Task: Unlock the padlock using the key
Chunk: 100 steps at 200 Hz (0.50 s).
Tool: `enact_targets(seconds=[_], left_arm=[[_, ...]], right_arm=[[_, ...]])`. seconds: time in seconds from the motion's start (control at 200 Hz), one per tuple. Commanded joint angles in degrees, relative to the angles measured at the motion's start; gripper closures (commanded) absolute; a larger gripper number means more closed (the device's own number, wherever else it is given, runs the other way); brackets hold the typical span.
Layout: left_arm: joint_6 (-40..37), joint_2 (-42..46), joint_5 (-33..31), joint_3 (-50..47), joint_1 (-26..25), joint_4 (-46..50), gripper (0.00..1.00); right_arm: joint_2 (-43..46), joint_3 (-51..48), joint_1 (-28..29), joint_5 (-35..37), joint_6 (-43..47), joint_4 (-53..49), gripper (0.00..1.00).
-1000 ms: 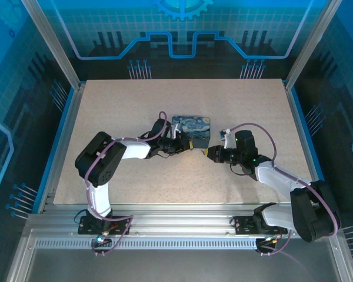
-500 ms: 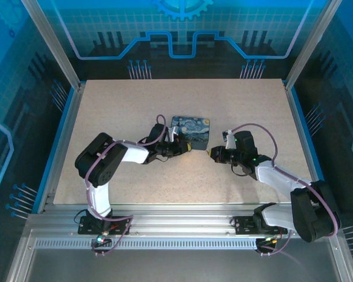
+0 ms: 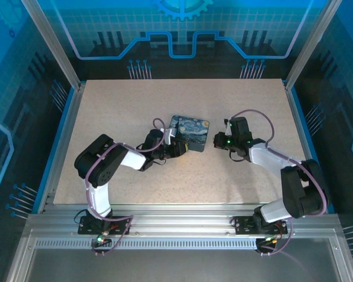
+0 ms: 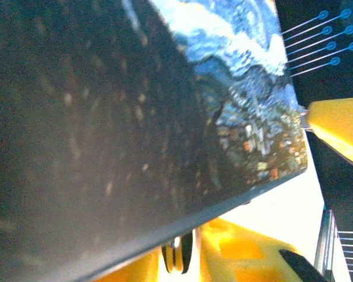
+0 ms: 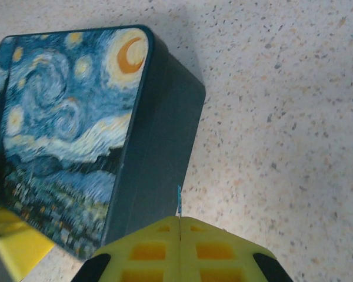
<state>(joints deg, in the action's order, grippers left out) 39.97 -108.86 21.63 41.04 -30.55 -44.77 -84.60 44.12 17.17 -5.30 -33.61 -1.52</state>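
Twin arms: black joint housings, white link shells on left arm [image 3: 131,156], right arm [image 3: 269,157]; lilac cables [image 3: 250,112] looped alongside; right gripper [image 5: 179,218] yellow, square-pocketed.

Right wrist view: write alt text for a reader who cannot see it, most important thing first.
A dark tin with a Starry Night print on its lid lies on a speckled table. The right gripper's yellow fingers, closed together, sit at the bottom edge, close to the tin's side; another yellow piece shows by the tin's lower left corner.
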Motion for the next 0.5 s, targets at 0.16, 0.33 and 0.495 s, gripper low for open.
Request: enact_targets(seconds=[0.16,0.33,0.495], left_arm=[[-2.1,-3.3,-0.9,-0.9,-0.1,-9.1,0.71],[-0.6,-6.5,-2.3,-1.7,-0.1,-14.7,0.63],[-1.1,-7.9,-4.5,-1.6,-0.8,-15.6,0.57]], right_arm=[[-8.3,7.8,-0.1,1.9,0.4,-1.3,1.00],[-10.4,9.1,0.7,1.6,0.6,-1.0,1.00],[-11.5,10.0,1.2,1.6,0.9,-1.1,1.00]])
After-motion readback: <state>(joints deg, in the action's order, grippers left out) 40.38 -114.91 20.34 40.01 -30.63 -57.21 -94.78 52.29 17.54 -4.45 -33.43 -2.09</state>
